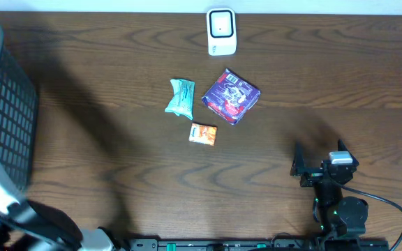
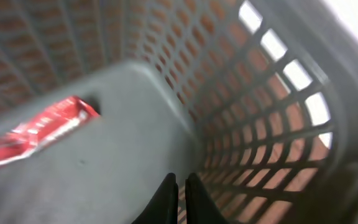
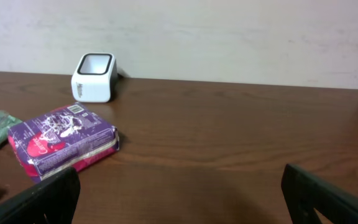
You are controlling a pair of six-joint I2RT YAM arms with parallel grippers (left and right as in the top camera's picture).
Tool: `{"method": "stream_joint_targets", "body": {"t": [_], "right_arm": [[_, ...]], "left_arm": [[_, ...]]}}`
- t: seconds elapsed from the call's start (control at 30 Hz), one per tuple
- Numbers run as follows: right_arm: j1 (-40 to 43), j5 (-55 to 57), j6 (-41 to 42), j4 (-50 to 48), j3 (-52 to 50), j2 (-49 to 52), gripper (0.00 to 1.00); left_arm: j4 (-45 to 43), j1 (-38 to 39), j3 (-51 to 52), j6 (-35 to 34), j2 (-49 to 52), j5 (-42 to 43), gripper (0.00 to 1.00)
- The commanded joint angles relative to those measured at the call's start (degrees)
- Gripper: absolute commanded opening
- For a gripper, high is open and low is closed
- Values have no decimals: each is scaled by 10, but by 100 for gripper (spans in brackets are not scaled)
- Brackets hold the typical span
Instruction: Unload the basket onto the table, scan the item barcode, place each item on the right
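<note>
My right gripper [image 3: 179, 202], jaws wide apart and empty, is nearer the purple packet [image 3: 61, 140], lying slantwise ahead and to its left, with the white scanner [image 3: 94, 77] beyond it; my left gripper [image 2: 180, 194], pinched closed on nothing, hangs inside the basket [image 2: 278, 124].

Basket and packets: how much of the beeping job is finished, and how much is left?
One red packet lies in the basket, so that one is probably finished. Nothing is in hand: the left gripper is shut and empty inside the basket, the right gripper open over the table. Left to scan: the purple pack, teal packet and orange packet, lying in front of the scanner.
</note>
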State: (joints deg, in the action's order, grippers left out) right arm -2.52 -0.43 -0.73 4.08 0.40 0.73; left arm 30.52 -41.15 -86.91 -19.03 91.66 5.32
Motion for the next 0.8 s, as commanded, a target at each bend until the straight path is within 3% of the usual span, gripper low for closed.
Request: {"method": "stream_joint_targets", "body": {"t": [0.0,0.37,0.77], "right_arm": [[4,-3,-6,2,-1,-1,99],[4,-3,-6,2,-1,-1,99],[4,-3,-6,2,-1,-1,99]], "left_arm": [[-2,-32,0,36,27,169,7],[7,-97,0,35,34,398,7],[90,-113,0,45,34,425,8]]}}
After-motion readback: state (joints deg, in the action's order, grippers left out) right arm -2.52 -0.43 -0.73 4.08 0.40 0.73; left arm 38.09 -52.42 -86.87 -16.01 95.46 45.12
